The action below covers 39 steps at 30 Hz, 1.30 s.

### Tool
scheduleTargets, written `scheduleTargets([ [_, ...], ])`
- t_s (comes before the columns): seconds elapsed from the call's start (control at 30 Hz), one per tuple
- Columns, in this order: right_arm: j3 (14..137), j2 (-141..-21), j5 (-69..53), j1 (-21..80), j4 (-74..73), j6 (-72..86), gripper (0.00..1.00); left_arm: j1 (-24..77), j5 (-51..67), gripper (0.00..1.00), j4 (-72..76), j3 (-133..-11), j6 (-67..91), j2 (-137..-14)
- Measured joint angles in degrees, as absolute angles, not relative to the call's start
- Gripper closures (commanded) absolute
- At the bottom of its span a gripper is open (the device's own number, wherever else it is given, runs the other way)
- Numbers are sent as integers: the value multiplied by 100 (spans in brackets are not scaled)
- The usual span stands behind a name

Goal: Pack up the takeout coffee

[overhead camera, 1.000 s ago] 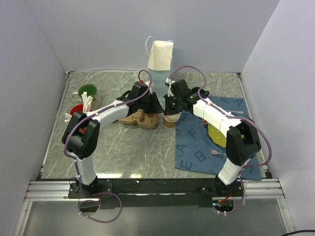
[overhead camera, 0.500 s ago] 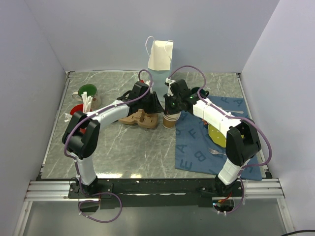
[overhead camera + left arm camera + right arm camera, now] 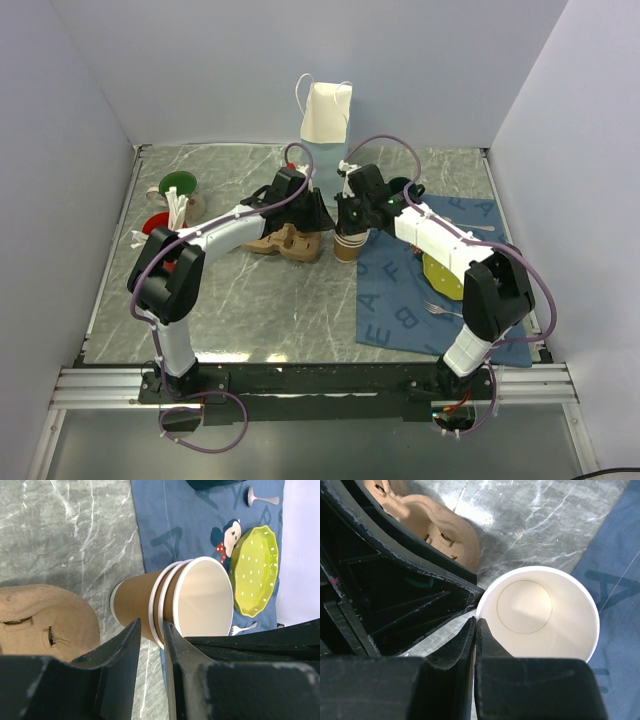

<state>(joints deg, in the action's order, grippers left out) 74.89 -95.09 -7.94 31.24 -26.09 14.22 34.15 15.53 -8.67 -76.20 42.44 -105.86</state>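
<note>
a: where's the cup?

b: stack of small tan kraft paper cups [image 3: 347,243], cream-white inside, rolled white rims, no lid on. upright at table centre, base straddling the left edge of the blue letter-print cloth mat [image 3: 400,300] and the grey marble table [image 3: 250,300]. left wrist view shows three nested rims [image 3: 170,600].

a: your left gripper?

b: my left gripper [image 3: 151,630] comes at the stack from 9 o'clock. fingers [image 3: 125,645] partly apart, one either side of the rolled rims, closed in on the stack. i read it as clamped on the cups.

a: right one?

b: my right gripper [image 3: 475,630] comes in from 3 o'clock, over the stack. fingers pressed together, tips on the rim at its 9 o'clock edge in the wrist view. the cup's rim is pinched between them.

a: what else?

b: tan moulded pulp cup carrier [image 3: 285,243] at 9 o'clock of the stack, just beside it. white paper bag with handles [image 3: 326,112] at 12 o'clock against the back wall. lime green dotted plate [image 3: 256,572] on the mat at 3 o'clock, small white fork [image 3: 440,311] near it at 5 o'clock. dark green cup [image 3: 178,186] and a red cup [image 3: 156,222] far off at 9 o'clock by the left wall, white sticks lying over them. mouse cartoon print [image 3: 223,537] on the mat near the plate.
</note>
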Motion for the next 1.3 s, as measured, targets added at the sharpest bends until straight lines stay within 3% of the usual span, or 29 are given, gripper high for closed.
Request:
scheduleTargets([
  [1.3,7347,-9299,-515,3208,-2526,1291,100,3509,1503,70,-1037,-7690,4241,-10589],
])
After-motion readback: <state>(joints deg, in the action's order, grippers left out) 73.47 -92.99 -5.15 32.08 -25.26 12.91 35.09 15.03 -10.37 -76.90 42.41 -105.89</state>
